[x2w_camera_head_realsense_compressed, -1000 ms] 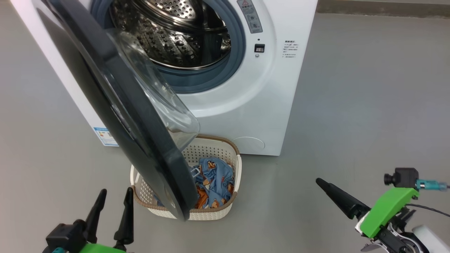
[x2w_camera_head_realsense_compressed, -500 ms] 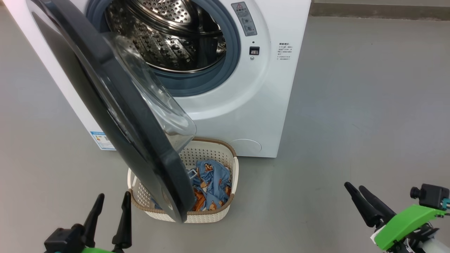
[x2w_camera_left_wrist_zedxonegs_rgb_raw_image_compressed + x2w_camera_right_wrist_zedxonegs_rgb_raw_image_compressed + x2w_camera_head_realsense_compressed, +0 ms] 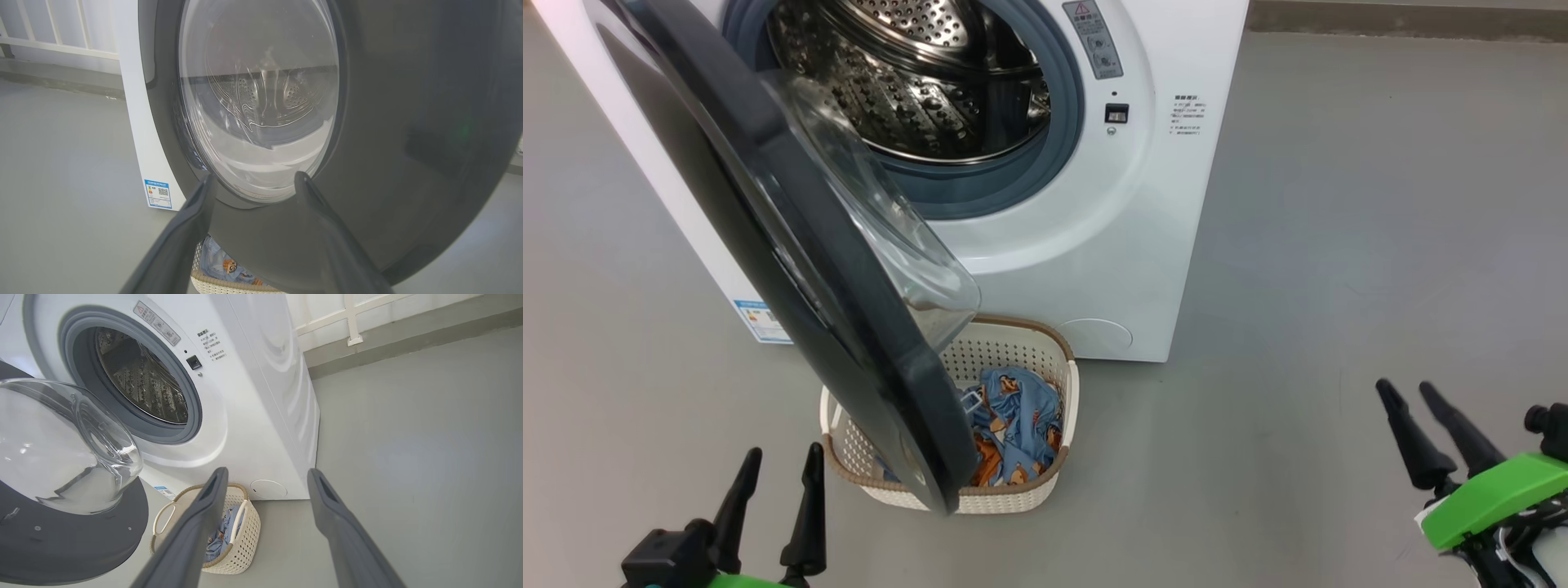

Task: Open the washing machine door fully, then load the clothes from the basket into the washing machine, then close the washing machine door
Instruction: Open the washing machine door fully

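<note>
Left hand [image 3: 784, 452] open, fingers spread, nothing held, low by the near-left corner of the basket [image 3: 1005, 500]. Its wrist view faces the outer face of the washing machine door [image 3: 768, 229], close, can't tell if touching. Right hand [image 3: 1405, 385] also open and empty, well off to the right above bare floor [image 3: 1298, 245], looking at the door's inner side.

Step in hand, my read: finish opening the door. It stands roughly half swung, hinged on the left side of the washing machine [image 3: 1094, 245], free edge toward the robot and hanging over the basket's left part. Loading looks awkward like this, since the door blocks the reach to the clothes [image 3: 1017, 416]. Best bet: push from the inner side on the black rim near the free edge, not on the glass bowl, and follow the arc round the hinge until it stops. Or hook the free edge with the left hand and draw it leftward. Left hand seems to sit in the swing path, so clear it first if the right one pushes. Keep fingers off the basket.

Door look: wide glossy black rim, clear bulging glass centre with reflections in it. Clothes: light blue, orange-brown cartoon prints, orange lining, crumpled in the basket's right half, partly hidden by the door. Basket sits on the floor just in front of the machine's lower front panel. Steel drum [image 3: 915, 73] looks empty where visible.
</note>
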